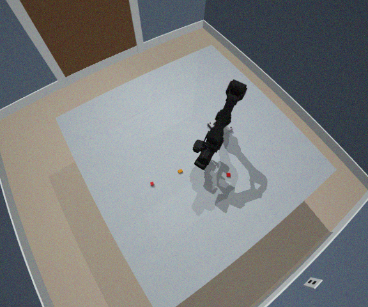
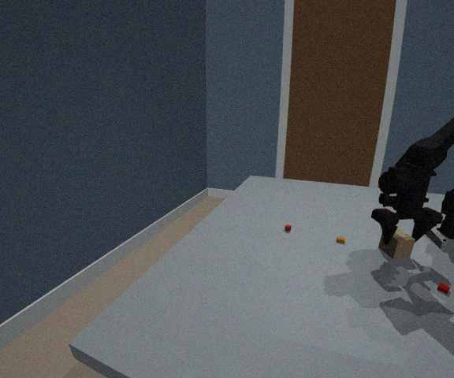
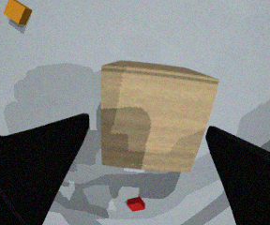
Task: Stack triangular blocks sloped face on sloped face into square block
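Two light wooden triangular blocks are together as one squarish block [image 2: 403, 249] between my fingers, apparently on the table. In the wrist view the upper block [image 3: 172, 117] shows its broad, nearly level top. A thin strip of the lower block [image 3: 149, 67] shows past its far edge, with a narrow dark seam between them. Their ends look roughly even; exact fit is hard to tell. My gripper [image 2: 403, 240] [image 3: 149, 127] is open around them, with a visible gap at each side in the wrist view. The arm hides the blocks in the top view.
On the table [image 1: 118, 132] [image 2: 219, 284], a small orange block [image 1: 180, 171] [image 2: 340, 240] [image 3: 18, 12] lies beyond the wooden blocks. One small red block [image 1: 228, 174] [image 2: 444, 287] [image 3: 136, 203] lies on their near side in the wrist view. Another red block [image 1: 151, 183] [image 2: 288, 227] lies farther off.
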Robot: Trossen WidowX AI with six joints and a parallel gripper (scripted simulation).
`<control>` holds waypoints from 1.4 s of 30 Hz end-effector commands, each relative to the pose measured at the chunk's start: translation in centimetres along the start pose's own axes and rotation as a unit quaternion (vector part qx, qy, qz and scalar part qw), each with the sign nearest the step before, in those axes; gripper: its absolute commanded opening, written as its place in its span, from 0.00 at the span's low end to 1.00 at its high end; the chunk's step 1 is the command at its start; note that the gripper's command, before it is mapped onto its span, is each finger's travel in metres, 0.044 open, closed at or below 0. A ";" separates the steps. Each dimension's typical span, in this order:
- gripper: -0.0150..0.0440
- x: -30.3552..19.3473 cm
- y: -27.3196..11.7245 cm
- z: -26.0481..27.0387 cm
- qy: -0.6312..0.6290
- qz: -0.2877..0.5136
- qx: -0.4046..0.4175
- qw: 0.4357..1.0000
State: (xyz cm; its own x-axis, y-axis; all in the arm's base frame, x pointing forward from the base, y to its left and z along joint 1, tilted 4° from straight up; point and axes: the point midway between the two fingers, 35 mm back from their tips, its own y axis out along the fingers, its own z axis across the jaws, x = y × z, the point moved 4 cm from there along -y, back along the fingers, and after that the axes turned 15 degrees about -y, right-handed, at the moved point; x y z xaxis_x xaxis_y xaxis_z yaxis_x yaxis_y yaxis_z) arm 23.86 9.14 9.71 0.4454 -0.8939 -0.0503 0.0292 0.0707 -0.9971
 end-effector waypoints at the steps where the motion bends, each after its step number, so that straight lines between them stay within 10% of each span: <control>1: 1.00 0.0 -0.8 0.2 0.000 0.000 0.000 1.000; 9: 1.00 0.0 -10.8 0.1 0.000 0.000 0.000 1.000; 42: 1.00 0.0 -10.8 0.3 0.001 -0.002 0.011 1.000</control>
State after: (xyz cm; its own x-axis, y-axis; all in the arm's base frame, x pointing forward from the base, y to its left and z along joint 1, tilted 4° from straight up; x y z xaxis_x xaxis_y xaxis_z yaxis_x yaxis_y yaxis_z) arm 23.82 8.49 20.43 0.4432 -0.8952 -0.0464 0.0492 0.0760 -0.9959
